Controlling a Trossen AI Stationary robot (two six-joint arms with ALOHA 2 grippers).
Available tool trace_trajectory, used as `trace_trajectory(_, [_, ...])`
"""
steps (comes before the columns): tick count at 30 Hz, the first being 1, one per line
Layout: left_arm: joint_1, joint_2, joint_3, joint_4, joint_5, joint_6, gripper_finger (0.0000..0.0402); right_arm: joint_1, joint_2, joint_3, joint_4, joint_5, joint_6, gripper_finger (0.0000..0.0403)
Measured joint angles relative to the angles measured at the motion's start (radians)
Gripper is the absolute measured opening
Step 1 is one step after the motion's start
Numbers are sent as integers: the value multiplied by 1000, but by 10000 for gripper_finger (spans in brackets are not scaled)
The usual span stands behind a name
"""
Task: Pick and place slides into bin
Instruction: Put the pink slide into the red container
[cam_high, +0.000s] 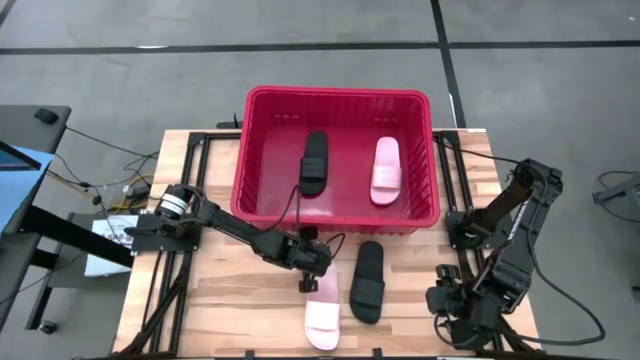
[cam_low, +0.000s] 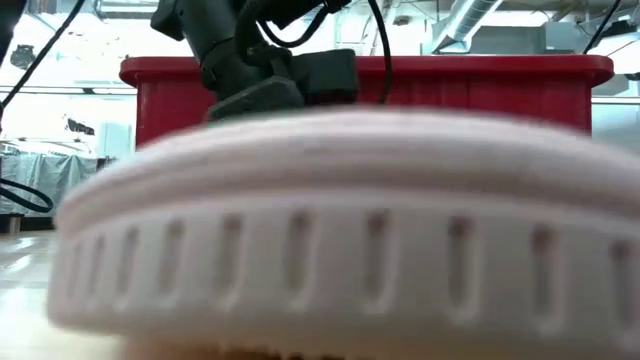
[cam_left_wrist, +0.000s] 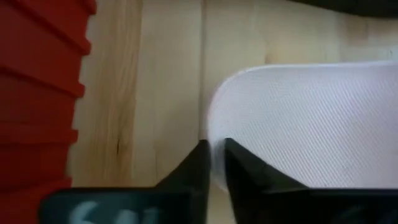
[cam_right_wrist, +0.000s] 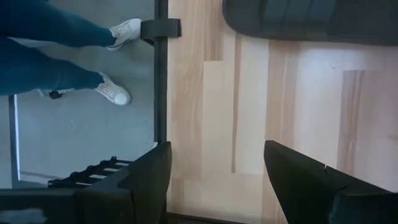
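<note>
A light pink slide (cam_high: 323, 320) lies on the wooden table near its front edge and fills the low view (cam_low: 330, 230). A black slide (cam_high: 367, 282) lies right of it. My left gripper (cam_high: 309, 284) stands at the pink slide's far end and is shut on its edge (cam_left_wrist: 214, 165). Another black slide (cam_high: 314, 163) and another pink slide (cam_high: 386, 170) lie flat on the floor of the red bin (cam_high: 340, 95). My right gripper (cam_right_wrist: 217, 174) is open and empty at the table's right near side (cam_high: 443, 290), with the black slide ahead of it (cam_right_wrist: 311, 18). My left gripper pinches the rounded edge of the pink slide's sole (cam_left_wrist: 213, 146) at its far end, between its two nearly closed fingers. The fingers come from above, pointing down. The slide lies flat with its sole on the table.
The red bin's near wall (cam_left_wrist: 37, 93) stands close to my left gripper, on the far side. Bare wood lies between the slides and the bin. A person's legs (cam_right_wrist: 56, 50) show on the floor beyond the table's edge.
</note>
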Motion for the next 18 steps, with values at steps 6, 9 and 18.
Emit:
trace_trajectory(6, [3, 0, 0, -1, 3, -75, 3, 0, 0, 0, -1, 0, 0, 249])
trace_trajectory(9, [-6, -5, 6, -21, 5, -93, 2, 0, 0, 0, -4, 0, 0, 249])
trace_trajectory(18, [-47, -4, 145, -231, 0, -80, 0, 0, 0, 0, -20, 2, -9, 249])
